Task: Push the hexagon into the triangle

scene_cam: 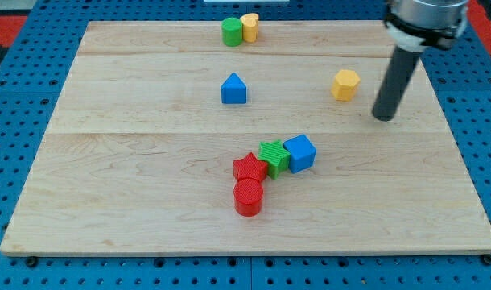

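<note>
- Nearest the view's bottom: red cylinder block (248, 198), touching red star block (249, 167); green star block (274, 156) and blue cube block (300, 152) chain up to its right.
- Yellow hexagon block (345, 84) sits right of centre; blue triangle block (234, 89) well apart to its left, roughly level.
- My tip (383, 117) is just right of the hexagon, slightly lower, not touching. No claw on this rig, just a bare rod.
- Step: lining up, I'd say. Next: raise tip level with hexagon, push straight left.
- Lane between them is bare wooden board (149, 161); green cylinder block (232, 32) and yellow block (249, 26) near top edge, out of the way.
</note>
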Available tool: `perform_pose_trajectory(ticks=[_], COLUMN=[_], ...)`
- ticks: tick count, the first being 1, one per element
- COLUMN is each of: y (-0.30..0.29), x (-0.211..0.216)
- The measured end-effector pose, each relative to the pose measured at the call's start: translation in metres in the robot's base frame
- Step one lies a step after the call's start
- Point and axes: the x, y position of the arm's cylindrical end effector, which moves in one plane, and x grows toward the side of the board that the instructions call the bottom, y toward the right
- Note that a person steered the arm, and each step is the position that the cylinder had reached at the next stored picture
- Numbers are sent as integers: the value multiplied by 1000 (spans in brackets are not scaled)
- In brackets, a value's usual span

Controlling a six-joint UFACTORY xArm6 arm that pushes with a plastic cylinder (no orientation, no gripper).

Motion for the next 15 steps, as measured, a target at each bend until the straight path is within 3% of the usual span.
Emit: perform_pose_trajectory(ticks=[1,2,3,4,5,6,7,8,10,11,13,14,15], y=[4,-31,-113,-142,-84,-50,-65,-106,-182,-187,-184,-114,-29], x=[-46,-72,-61,-57,-60,-37,-2,6,-29,-29,-29,-24,17])
